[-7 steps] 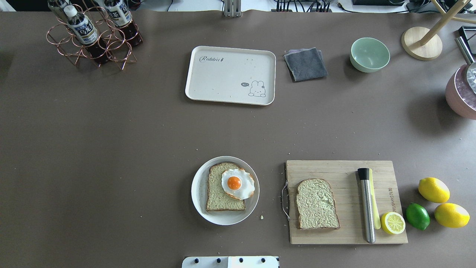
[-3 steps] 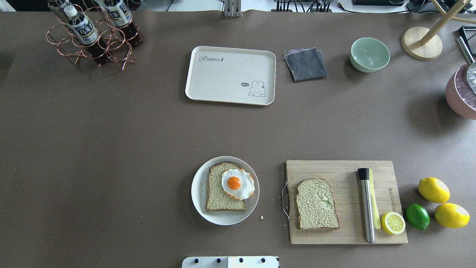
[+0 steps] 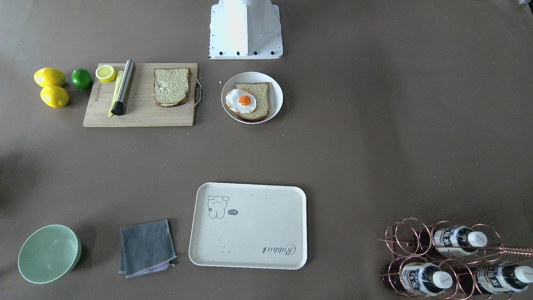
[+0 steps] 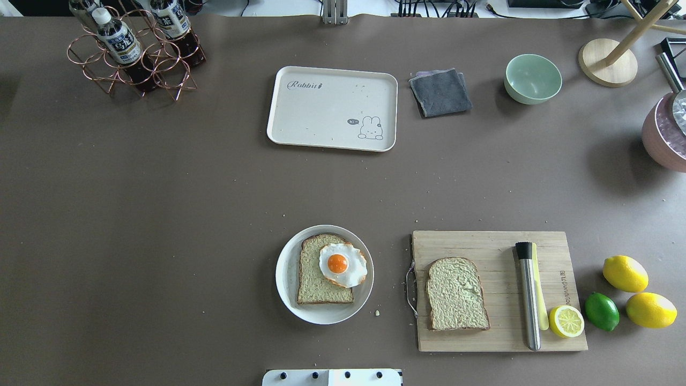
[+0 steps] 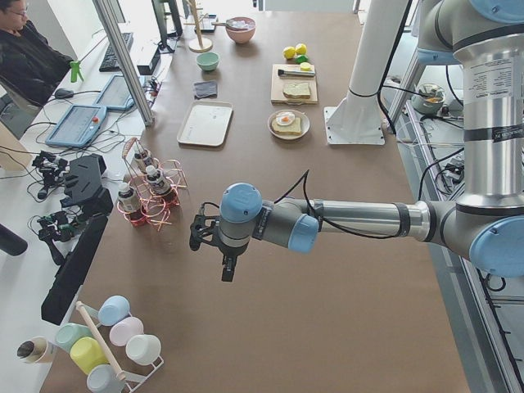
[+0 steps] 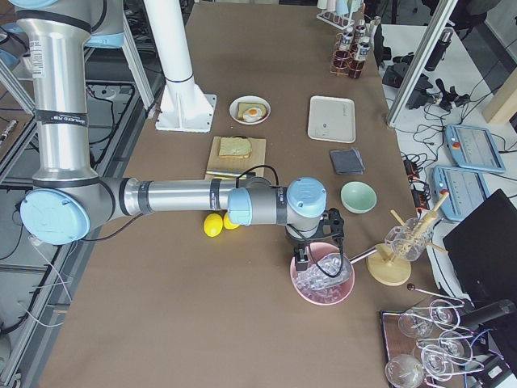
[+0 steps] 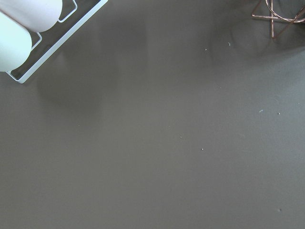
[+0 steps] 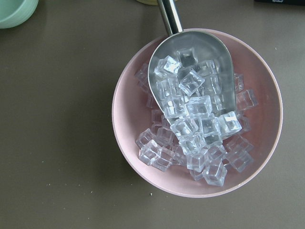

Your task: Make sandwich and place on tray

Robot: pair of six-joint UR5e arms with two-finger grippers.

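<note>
Egg on bread on plate; second slice on board. Tray at far edge, beside cloth. Cannot tell jaws: left gripper, right gripper.

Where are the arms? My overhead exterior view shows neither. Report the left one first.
Observer: The left pincer hangs over bare table, between the copper bottle rack and the cup rack.
Operator: Now the right one.
Observer: The right pincer hangs above the pink bowl at the table's other end.
Operator: State what that bowl holds.
Observer: Ice cubes, with a metal scoop resting in them, itself loaded with cubes.
</note>
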